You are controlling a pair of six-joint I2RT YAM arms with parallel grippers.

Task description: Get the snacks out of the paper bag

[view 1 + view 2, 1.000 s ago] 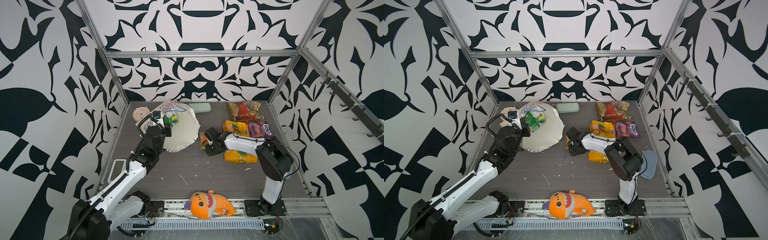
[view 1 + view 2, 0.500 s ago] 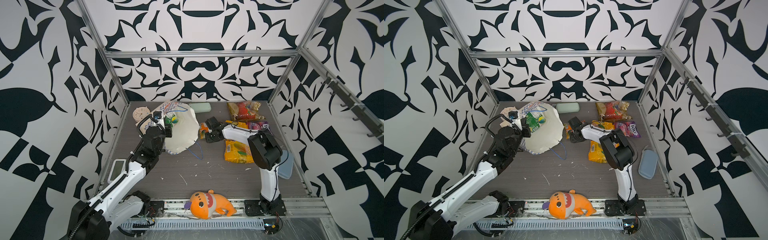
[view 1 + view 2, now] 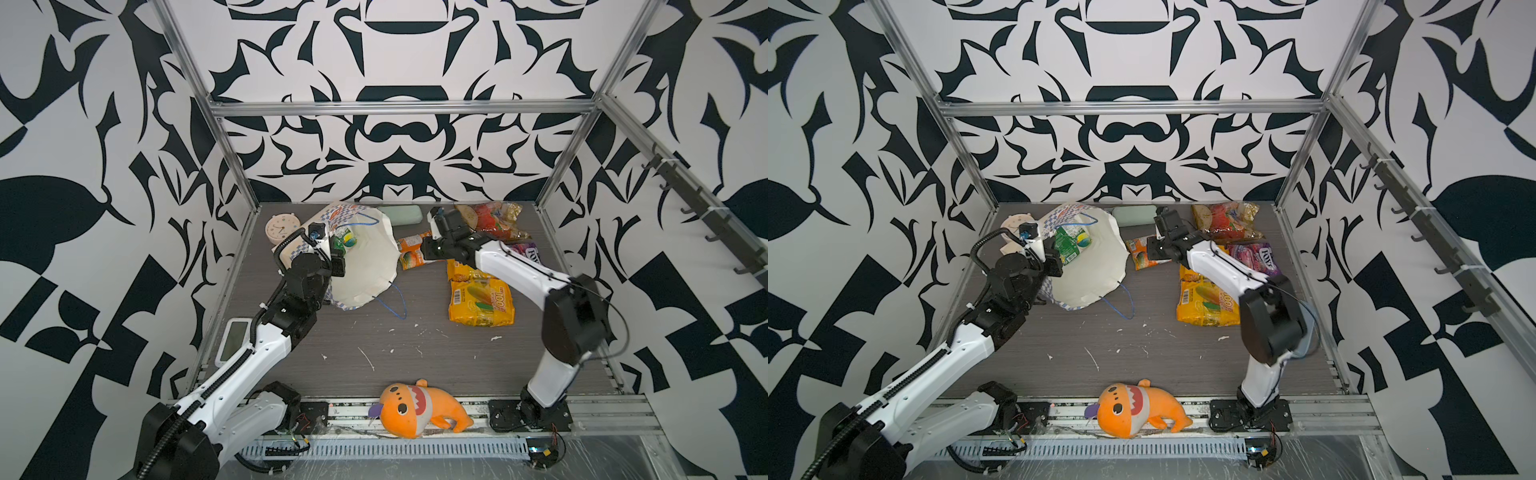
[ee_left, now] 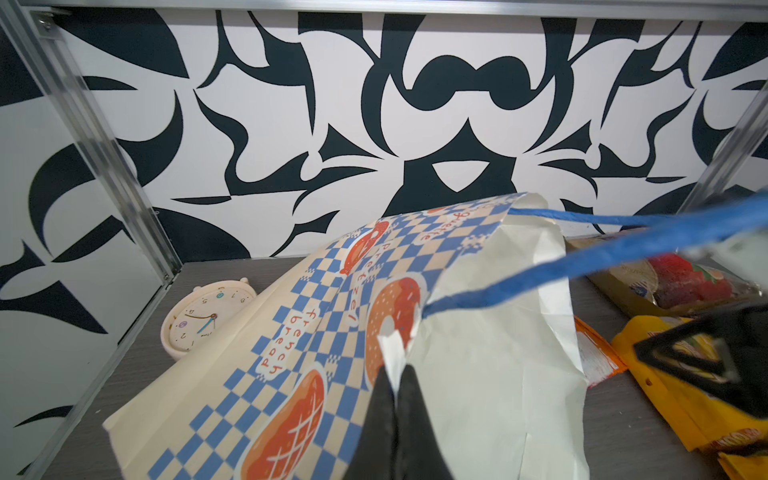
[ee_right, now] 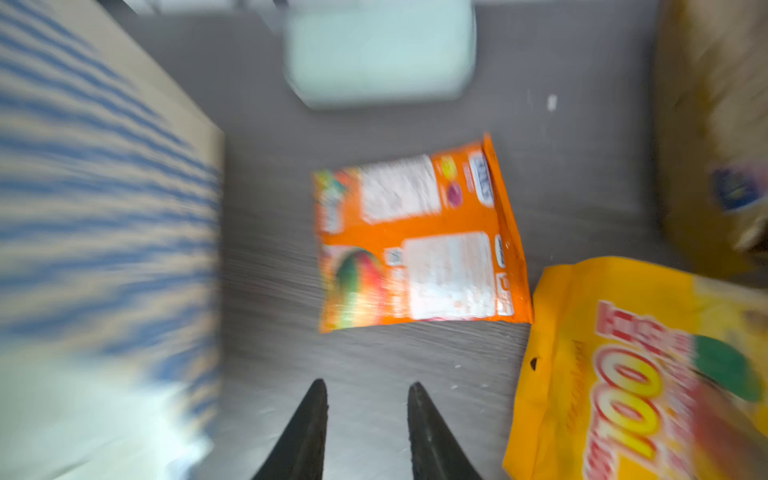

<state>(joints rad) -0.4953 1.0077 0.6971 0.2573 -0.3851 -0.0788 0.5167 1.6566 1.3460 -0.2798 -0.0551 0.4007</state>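
Nearby, clock (image 3: 282,227) and mint case (image 3: 401,215) (partly hidden) flank the paper bag (image 3: 365,266)

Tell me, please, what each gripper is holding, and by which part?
The left gripper pinches the paper bag by its rim; the right gripper holds nothing.

6 snacks (image 3: 1073,245) (image 3: 1142,257) (image 3: 1190,276) (image 3: 1208,303) (image 3: 1254,259) (image 3: 1225,218), 1 paper bag (image 3: 1096,266), 1 plush toy (image 3: 1138,409)

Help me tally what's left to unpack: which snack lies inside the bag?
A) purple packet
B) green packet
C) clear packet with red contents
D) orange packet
B: in both top views the green packet shows inside the open white mouth of the bag.
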